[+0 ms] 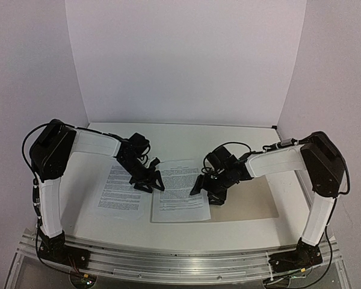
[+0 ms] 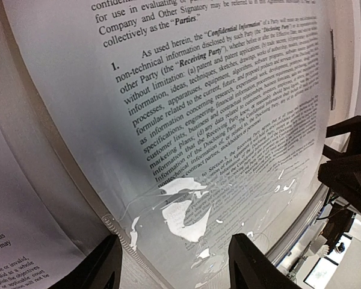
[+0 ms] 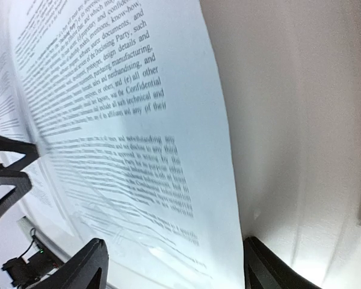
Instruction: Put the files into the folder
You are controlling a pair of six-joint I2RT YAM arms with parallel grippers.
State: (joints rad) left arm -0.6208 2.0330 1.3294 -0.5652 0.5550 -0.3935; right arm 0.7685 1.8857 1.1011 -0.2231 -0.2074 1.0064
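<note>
my left gripper (image 1: 149,180) hangs low over the left edge of a white paper sheet printed with black text (image 1: 182,197), which lies in the middle of the white table (image 1: 186,138), toward its near edge; its fingers (image 2: 99,268) stand apart, holding nothing; my right gripper (image 1: 206,188) hovers at that sheet's right edge, fingers (image 3: 87,265) spread wide, also empty; a second white printed sheet (image 1: 121,192) lies flat just beside the first, toward the left edge; the plain tan card folder (image 1: 259,201) lies flat toward the right edge, meeting the middle sheet; whether they overlap i cannot tell.
</note>
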